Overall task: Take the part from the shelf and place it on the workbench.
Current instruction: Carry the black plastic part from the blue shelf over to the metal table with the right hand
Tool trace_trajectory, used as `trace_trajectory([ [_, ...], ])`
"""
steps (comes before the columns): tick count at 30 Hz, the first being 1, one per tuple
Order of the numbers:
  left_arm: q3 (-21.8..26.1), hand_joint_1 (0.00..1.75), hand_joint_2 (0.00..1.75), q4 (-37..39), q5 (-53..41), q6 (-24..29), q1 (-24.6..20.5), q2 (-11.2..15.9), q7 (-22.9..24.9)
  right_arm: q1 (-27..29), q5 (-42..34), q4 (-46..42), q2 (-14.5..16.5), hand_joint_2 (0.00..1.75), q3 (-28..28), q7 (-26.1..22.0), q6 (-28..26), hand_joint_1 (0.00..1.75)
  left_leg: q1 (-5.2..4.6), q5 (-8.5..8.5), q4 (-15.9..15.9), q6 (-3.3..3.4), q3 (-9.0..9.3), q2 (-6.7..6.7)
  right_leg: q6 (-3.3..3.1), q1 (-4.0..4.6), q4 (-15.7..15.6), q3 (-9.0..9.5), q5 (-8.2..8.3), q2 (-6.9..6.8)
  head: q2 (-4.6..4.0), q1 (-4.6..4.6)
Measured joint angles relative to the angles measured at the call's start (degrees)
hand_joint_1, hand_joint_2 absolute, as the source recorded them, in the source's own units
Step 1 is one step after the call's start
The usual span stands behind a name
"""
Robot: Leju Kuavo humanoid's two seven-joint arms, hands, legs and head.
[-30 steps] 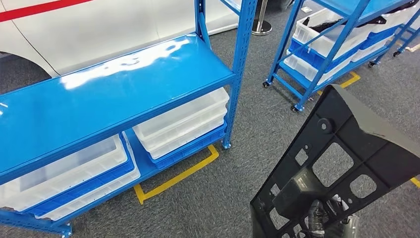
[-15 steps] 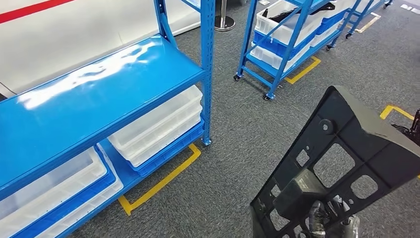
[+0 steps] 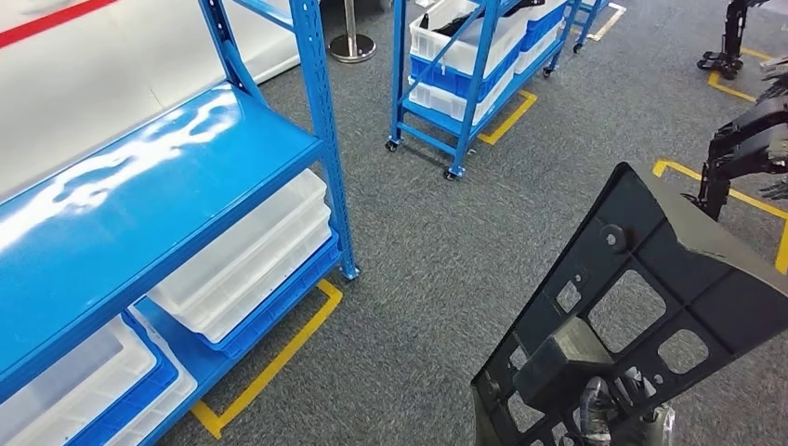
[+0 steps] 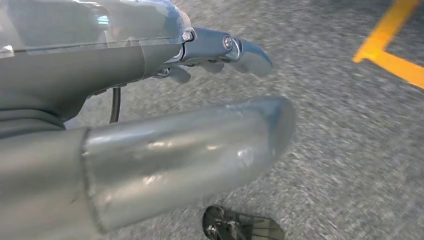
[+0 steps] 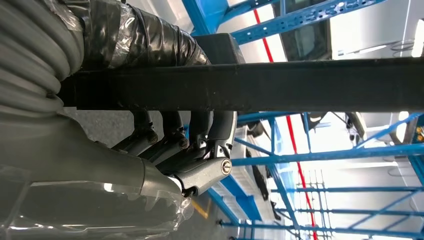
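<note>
Grey carpet beside blue shelf [image 3: 139, 195], black part [image 3: 650, 307] upright, right hand's fingers [image 5: 175, 135] curled around its lower edge.

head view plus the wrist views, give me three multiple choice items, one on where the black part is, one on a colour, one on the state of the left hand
1. Where is the black part?
A. on the blue shelf
B. held up by the right hand
C. lying on the carpet

2. What colour is the floor tape by the near blue shelf?
A. yellow
B. white
C. green

3. What state is the left hand in?
A. gripping a white bin
B. pinching the part
C. holding nothing, above the carpet

Answers:
1 B: in the head view the part stands tilted above the floor, and the right wrist view shows the right hand with its fingers wrapped on the part's dark edge.
2 A: yellow lines mark the shelf's corner.
3 C: the left wrist view shows bare fingers over grey carpet.
</note>
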Motion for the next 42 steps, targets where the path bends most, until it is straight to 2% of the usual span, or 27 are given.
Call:
trace_trajectory([
  [2, 0.01, 0.0, 0.0, -0.01, -0.01, 0.01, -0.09, -0.05, 0.01, 0.15, 0.0, -0.01, -0.01, 1.75, -0.01, 0.0, 0.0, 1.75, -0.07, 0.29, -0.3, 0.86, 0.11, 1.17, 0.72, -0.18, -0.04, -0.46, 0.34, 0.82, 0.0, 0.02],
  [4, 0.03, 0.0, 0.0, -0.02, -0.03, -0.02, -0.18, -0.13, -0.01, 0.2, 0.0, -0.03, -0.01, 1.75, -0.02, 0.0, -0.01, 1.75, 0.01, 0.69, -0.7, 1.72, 0.28, 2.58, 1.3, -0.1, 1.75, -1.43, -0.8, -1.51, 0.0, 0.06],
  [6, 0.05, 0.0, 0.0, -0.02, -0.13, -0.11, -0.09, -0.13, -0.01, 0.06, 0.0, -0.02, -0.02, 1.75, -0.02, -0.01, 0.01, 1.75, -0.11, 0.77, -0.88, 2.2, 0.27, 4.12, 1.77, -0.07, 7.81, -4.28, -4.26, -4.9, 0.0, 0.1],
  [8, 0.07, 0.0, 0.0, -0.02, -0.2, -0.2, 0.05, -0.05, 0.0, 0.02, 0.0, 0.04, -0.03, 1.75, -0.03, -0.01, 0.01, 1.75, -0.36, 0.65, -0.86, 2.33, 0.25, 5.82, 2.07, -0.29, 14.51, -7.49, -6.94, -5.84, 0.0, 0.1],
  [9, 0.08, 0.0, 0.0, -0.02, -0.2, -0.24, 0.05, -0.02, 0.0, 0.04, 0.0, 0.08, -0.03, 1.75, -0.03, -0.01, 0.0, 1.75, -0.45, 0.58, -0.86, 2.34, 0.3, 6.61, 2.07, -0.35, 15.54, -7.95, -6.82, -5.94, 0.0, 0.1],
  [10, 0.08, 0.0, 0.0, -0.02, -0.2, -0.27, -0.02, -0.01, 0.0, 0.06, 0.0, 0.11, -0.03, 1.75, -0.04, -0.01, -0.01, 1.75, -0.53, 0.48, -0.86, 2.32, 0.4, 7.33, 1.95, -0.36, 14.29, -7.21, -5.64, -6.08, 0.0, 0.1],
  [11, 0.08, 0.0, 0.0, -0.02, -0.21, -0.3, -0.11, -0.03, 0.0, 0.07, 0.0, 0.14, -0.03, 1.75, -0.04, -0.01, -0.01, 1.75, -0.6, 0.35, -0.87, 2.29, 0.58, 7.95, 1.65, -0.24, 10.88, -5.32, -3.73, -6.52, 0.0, 0.1],
  [13, 0.08, 0.0, 0.0, -0.02, -0.28, -0.33, -0.23, -0.16, 0.01, 0.02, 0.01, 0.14, -0.03, 1.75, -0.04, 0.01, -0.01, 1.75, -0.76, 0.06, -0.95, 2.07, 0.97, 9.03, 0.55, 0.45, 2.96, -1.05, -1.04, -9.15, 0.0, 0.09],
  [15, 0.08, 0.0, 0.0, -0.02, -0.37, -0.34, -0.28, -0.29, 0.05, 0.0, 0.01, 0.13, -0.03, 1.75, -0.04, 0.02, -0.01, 1.75, -0.8, -0.1, -1.1, 1.58, 1.24, 10.02, -0.49, 1.26, -0.47, 0.58, -0.53, -10.74, 0.0, 0.1],
  [17, 0.09, 0.0, 0.0, -0.02, -0.45, -0.34, -0.34, -0.34, 0.1, 0.09, 0.02, 0.11, -0.02, 1.75, -0.04, 0.01, -0.05, 1.75, -0.82, -0.24, -1.42, 0.97, 1.61, 10.94, -1.02, 1.36, -0.97, 0.58, -0.23, -9.57, 0.0, 0.11],
  [19, 0.11, 0.0, 0.0, -0.02, -0.53, -0.34, -0.38, -0.31, 0.12, 0.2, 0.03, 0.1, 0.01, 1.75, -0.04, 0.01, -0.12, 1.75, -0.8, -1.45, -0.27, 0.55, 1.49, 9.29, -1.43, 0.94, -2.16, 1.16, 0.32, -8.41, 0.0, 0.07],
  [21, 0.13, 0.0, 0.0, -0.02, -0.56, -0.34, -0.3, -0.25, 0.15, 0.1, 0.07, 0.12, 0.02, 1.75, 0.03, 0.01, -0.16, 1.75, -0.67, -4.65, 5.23, 0.39, -0.87, 6.07, -1.75, 0.6, -2.89, 1.6, 0.67, -7.2, 0.0, 0.04],
  [22, 0.13, 0.0, 0.0, -0.02, -0.6, -0.34, -0.2, -0.25, 0.18, 0.03, 0.09, 0.13, 0.02, 1.75, 0.07, 0.02, -0.17, 1.75, -0.64, -6.4, 9.12, 0.33, -2.78, 5.17, -1.89, 0.57, -2.89, 1.61, 0.69, -6.48, 0.0, 0.03],
  [23, 0.13, 0.0, 0.0, -0.02, -0.67, -0.36, -0.09, -0.23, 0.22, 0.0, 0.1, 0.16, 0.03, 1.75, 0.09, 0.04, -0.2, 1.75, -0.62, -7.45, 12.35, 0.21, -4.48, 4.86, -1.93, 0.57, -2.79, 1.59, 0.65, -5.69, 0.0, 0.04],
  [24, 0.14, 0.0, 0.0, -0.02, -0.75, -0.37, 0.0, -0.21, 0.28, 0.02, 0.12, 0.21, 0.03, 1.75, 0.09, 0.08, -0.22, 1.75, -0.59, -7.38, 13.94, 0.1, -5.5, 4.79, -1.95, 0.57, -2.65, 1.6, 0.58, -4.86, 0.0, 0.04],
  [25, 0.15, 0.0, 0.0, -0.02, -0.83, -0.39, 0.05, -0.17, 0.34, 0.04, 0.14, 0.25, 0.03, 1.75, 0.09, 0.12, -0.25, 1.75, -0.56, -6.11, 13.36, 0.0, -5.56, 4.73, -1.87, 0.5, -2.44, 1.62, 0.5, -3.97, 0.0, 0.05],
  [26, 0.16, 0.0, 0.0, -0.02, -0.88, -0.41, 0.06, -0.13, 0.38, 0.05, 0.16, 0.3, 0.03, 1.75, 0.09, 0.15, -0.28, 1.75, -0.46, -3.82, 10.51, -0.1, -4.55, 4.39, -1.69, 0.39, -2.11, 1.62, 0.33, -3.08, 0.0, 0.04],
  [28, 0.19, 0.0, 0.0, -0.02, -0.9, -0.46, 0.07, -0.08, 0.42, 0.04, 0.17, 0.33, 0.03, 1.75, 0.09, 0.17, -0.37, 1.75, -0.2, -0.19, 3.3, -0.21, -1.6, 2.21, -1.11, 0.21, -1.03, 1.37, -0.2, -1.5, 0.0, 0.04],
  [30, 0.19, 0.0, 0.0, -0.02, -0.92, -0.54, 0.07, -0.08, 0.44, 0.03, 0.2, 0.33, 0.02, 1.75, 0.14, 0.18, -0.48, 1.75, -0.15, 0.42, 0.16, 0.14, -0.32, 0.5, -0.45, 0.17, -0.2, 0.77, -0.47, -0.24, 0.0, 0.04],
  [32, 0.19, 0.0, 0.0, -0.02, -0.93, -0.58, -0.02, -0.11, 0.45, 0.15, 0.22, 0.33, 0.01, 1.75, 0.18, 0.2, -0.55, 1.75, -0.3, 0.42, 0.0, 0.91, -0.28, 1.2, 0.16, 0.09, -0.15, 0.27, -0.24, 0.87, 0.0, 0.03],
  [33, 0.2, 0.0, 0.0, -0.02, -0.93, -0.58, -0.09, -0.14, 0.45, 0.26, 0.22, 0.33, 0.01, 1.75, 0.18, 0.2, -0.55, 1.75, -0.28, 0.58, -0.16, 1.3, -0.2, 1.87, 0.41, 0.11, 0.05, 0.09, -0.31, 0.48, 0.0, 0.04],
  [35, 0.2, 0.0, 0.0, -0.02, -0.94, -0.58, -0.14, -0.17, 0.44, 0.29, 0.22, 0.33, 0.0, 1.75, 0.16, 0.2, -0.55, 1.75, -0.12, 0.87, -0.5, 1.98, -0.1, 3.21, 0.86, 0.23, 2.8, -1.24, -2.03, -2.27, 0.0, 0.07],
  [37, 0.22, 0.0, 0.0, -0.02, -0.98, -0.58, 0.0, -0.13, 0.44, 0.19, 0.22, 0.34, -0.01, 1.75, 0.17, 0.21, -0.54, 1.75, -0.27, 0.82, -0.55, 2.27, -0.12, 4.66, 1.28, 0.15, 9.46, -4.47, -5.58, -5.17, 0.0, 0.08],
  [38, 0.24, 0.0, 0.0, -0.02, -1.02, -0.58, 0.09, -0.1, 0.44, 0.16, 0.22, 0.36, -0.01, 1.75, 0.17, 0.22, -0.53, 1.75, -0.37, 0.75, -0.55, 2.31, -0.12, 5.47, 1.41, 0.03, 12.96, -6.25, -6.96, -5.67, 0.0, 0.08],
  [39, 0.26, 0.0, 0.0, -0.02, -1.08, -0.58, 0.13, -0.07, 0.45, 0.18, 0.22, 0.38, -0.01, 1.75, 0.16, 0.26, -0.53, 1.75, -0.44, 0.66, -0.54, 2.32, -0.09, 6.26, 1.44, -0.03, 15.04, -7.35, -7.35, -5.88, 0.0, 0.08],
  [40, 0.29, 0.0, 0.0, -0.02, -1.19, -0.58, 0.1, -0.05, 0.45, 0.2, 0.22, 0.4, -0.01, 1.75, 0.15, 0.29, -0.52, 1.75, -0.5, 0.54, -0.54, 2.31, 0.0, 7.0, 1.37, -0.03, 15.1, -7.42, -6.65, -6.01, 0.0, 0.08],
  [42, 0.33, 0.0, 0.0, -0.02, -1.39, -0.58, -0.03, -0.09, 0.44, 0.21, 0.22, 0.43, -0.01, 1.75, 0.14, 0.34, -0.51, 1.75, -0.56, 0.24, -0.55, 2.22, 0.41, 8.27, 0.83, 0.21, 8.84, -4.18, -2.9, -7.01, 0.0, 0.08],
])
